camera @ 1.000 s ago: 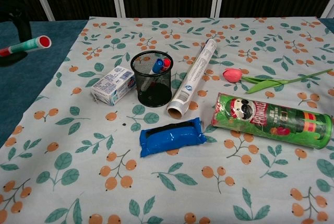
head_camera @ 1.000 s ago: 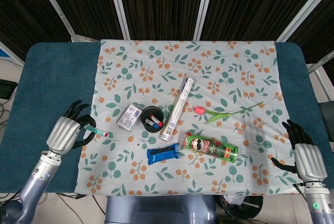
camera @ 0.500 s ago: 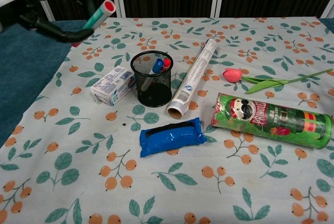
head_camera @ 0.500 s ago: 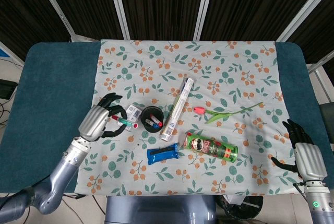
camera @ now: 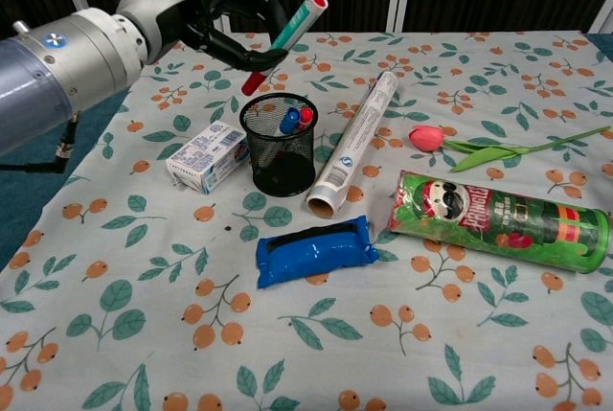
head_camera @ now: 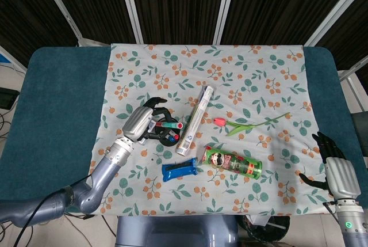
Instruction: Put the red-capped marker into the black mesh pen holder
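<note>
**A:** Where's the red-capped marker (camera: 287,35) relative to the black mesh pen holder (camera: 281,146)?

**B:** I've got my left hand (camera: 222,11) pinching it, tilted, right above the holder's rim. Room's tight: small box (camera: 207,156) just left of the holder, paper tube (camera: 356,139) just right.

**A:** And the right hand (head_camera: 336,169)?

**B:** Only the head view shows it, far right of the holder past the cloth (head_camera: 253,68) edge, fingers spread, holding nothing. Chest view shows two markers already inside the holder.

Two pens (camera: 295,120) inside pen holder (camera: 279,157)
</note>
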`<action>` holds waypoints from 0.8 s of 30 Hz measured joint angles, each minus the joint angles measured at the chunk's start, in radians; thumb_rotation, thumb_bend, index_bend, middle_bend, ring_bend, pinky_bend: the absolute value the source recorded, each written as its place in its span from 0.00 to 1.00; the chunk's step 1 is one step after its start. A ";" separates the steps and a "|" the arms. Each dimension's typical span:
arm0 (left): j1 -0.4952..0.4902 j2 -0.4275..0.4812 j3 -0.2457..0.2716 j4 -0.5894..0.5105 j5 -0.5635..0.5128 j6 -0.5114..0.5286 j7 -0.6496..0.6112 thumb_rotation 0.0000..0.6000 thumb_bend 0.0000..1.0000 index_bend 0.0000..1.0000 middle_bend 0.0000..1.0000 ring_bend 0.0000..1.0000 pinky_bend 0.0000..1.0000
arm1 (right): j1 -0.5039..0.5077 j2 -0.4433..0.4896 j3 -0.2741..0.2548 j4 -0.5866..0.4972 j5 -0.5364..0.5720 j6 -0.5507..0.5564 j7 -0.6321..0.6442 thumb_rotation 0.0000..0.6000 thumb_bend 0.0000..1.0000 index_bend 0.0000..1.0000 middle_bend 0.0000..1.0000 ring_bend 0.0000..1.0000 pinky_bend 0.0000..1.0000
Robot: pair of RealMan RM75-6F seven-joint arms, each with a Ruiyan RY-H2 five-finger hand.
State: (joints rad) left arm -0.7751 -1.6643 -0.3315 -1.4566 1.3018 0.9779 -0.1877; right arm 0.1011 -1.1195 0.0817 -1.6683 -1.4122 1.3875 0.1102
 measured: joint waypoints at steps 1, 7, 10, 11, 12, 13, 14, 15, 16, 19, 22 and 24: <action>-0.006 -0.008 -0.001 0.012 -0.005 -0.006 -0.005 1.00 0.33 0.53 0.50 0.14 0.11 | 0.000 0.001 0.000 -0.001 0.001 -0.001 0.001 1.00 0.23 0.00 0.00 0.00 0.17; -0.037 -0.050 -0.003 0.084 -0.031 -0.049 -0.060 1.00 0.32 0.53 0.50 0.14 0.12 | 0.001 0.003 0.002 -0.004 0.007 -0.006 0.005 1.00 0.23 0.00 0.00 0.00 0.17; -0.051 -0.070 -0.006 0.122 -0.034 -0.060 -0.090 1.00 0.32 0.53 0.50 0.14 0.12 | 0.001 0.003 0.002 -0.004 0.009 -0.008 0.004 1.00 0.23 0.00 0.00 0.00 0.17; -0.055 -0.076 -0.007 0.132 -0.035 -0.064 -0.101 1.00 0.32 0.53 0.50 0.14 0.12 | 0.001 0.003 0.002 -0.005 0.009 -0.009 0.004 1.00 0.23 0.00 0.00 0.00 0.17; -0.061 -0.083 -0.007 0.145 -0.034 -0.069 -0.113 1.00 0.32 0.53 0.50 0.14 0.12 | 0.002 0.003 0.002 -0.005 0.010 -0.009 0.003 1.00 0.23 0.00 0.00 0.00 0.17; -0.065 -0.087 -0.006 0.155 -0.034 -0.072 -0.119 1.00 0.32 0.53 0.50 0.14 0.12 | 0.002 0.003 0.001 -0.006 0.010 -0.009 0.002 1.00 0.23 0.00 0.00 0.00 0.17; -0.069 -0.091 -0.006 0.164 -0.033 -0.075 -0.125 1.00 0.32 0.53 0.50 0.14 0.12 | 0.002 0.003 0.001 -0.006 0.010 -0.010 0.002 1.00 0.23 0.00 0.00 0.00 0.17; -0.073 -0.096 -0.004 0.175 -0.031 -0.080 -0.134 1.00 0.32 0.53 0.49 0.14 0.12 | 0.001 0.003 0.001 -0.006 0.010 -0.010 0.002 1.00 0.23 0.00 0.00 0.00 0.17; -0.076 -0.099 -0.003 0.183 -0.031 -0.084 -0.141 1.00 0.32 0.53 0.49 0.14 0.12 | 0.001 0.003 0.001 -0.007 0.011 -0.010 0.002 1.00 0.23 0.00 0.00 0.00 0.17; -0.080 -0.108 0.006 0.205 -0.027 -0.092 -0.165 1.00 0.31 0.52 0.48 0.14 0.12 | 0.002 0.004 0.002 -0.008 0.014 -0.011 0.002 1.00 0.23 0.00 0.00 0.00 0.17; -0.078 -0.112 0.019 0.220 -0.021 -0.095 -0.187 1.00 0.31 0.49 0.46 0.13 0.12 | 0.002 0.004 0.002 -0.007 0.013 -0.012 0.001 1.00 0.23 0.00 0.00 0.00 0.17; -0.074 -0.112 0.026 0.231 -0.017 -0.095 -0.206 1.00 0.30 0.47 0.43 0.13 0.12 | 0.002 0.004 0.001 -0.007 0.010 -0.010 0.000 1.00 0.23 0.00 0.00 0.00 0.17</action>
State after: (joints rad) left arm -0.8487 -1.7764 -0.3051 -1.2261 1.2844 0.8828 -0.3937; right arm 0.1029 -1.1158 0.0829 -1.6752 -1.4025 1.3771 0.1102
